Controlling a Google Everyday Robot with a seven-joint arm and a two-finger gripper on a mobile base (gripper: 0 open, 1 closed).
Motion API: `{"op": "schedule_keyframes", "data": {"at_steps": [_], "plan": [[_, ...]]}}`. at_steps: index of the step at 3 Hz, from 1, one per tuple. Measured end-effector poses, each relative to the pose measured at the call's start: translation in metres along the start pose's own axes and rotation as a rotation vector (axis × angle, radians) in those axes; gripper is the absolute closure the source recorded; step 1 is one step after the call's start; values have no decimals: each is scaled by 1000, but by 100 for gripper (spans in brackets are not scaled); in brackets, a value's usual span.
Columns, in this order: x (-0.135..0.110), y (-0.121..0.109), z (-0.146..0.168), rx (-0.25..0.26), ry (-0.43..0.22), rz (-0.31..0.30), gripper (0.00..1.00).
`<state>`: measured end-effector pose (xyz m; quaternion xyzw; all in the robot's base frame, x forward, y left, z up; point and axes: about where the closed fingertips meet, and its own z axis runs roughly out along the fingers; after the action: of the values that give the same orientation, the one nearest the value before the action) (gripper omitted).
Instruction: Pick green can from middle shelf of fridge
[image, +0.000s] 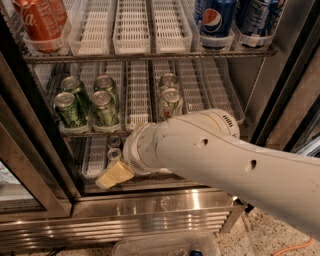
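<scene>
White-armed robot's tan-tipped gripper (114, 175) hangs low, near side, in front of the bottom rack (95, 157); open or closed: can't tell. The dark green soda can (104, 107) stands upright above & farther in, slightly left, on the wire middle shelf (137, 100) of the stainless-steel fridge (150, 210). Likely needs up, then in.

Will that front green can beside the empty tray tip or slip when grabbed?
The green can stands upright and tall for its base, so a nudge might tip it. Its smooth, shiny wall probably slips easily. The gripper is below the middle shelf.
</scene>
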<state>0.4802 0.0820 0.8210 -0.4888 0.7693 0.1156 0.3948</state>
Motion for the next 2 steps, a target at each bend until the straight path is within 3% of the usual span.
{"op": "schedule_keyframes", "data": {"at_steps": [1,2], "plan": [[0,-2,0,14,6,38,0],[0,-2,0,14,6,38,0]]}}
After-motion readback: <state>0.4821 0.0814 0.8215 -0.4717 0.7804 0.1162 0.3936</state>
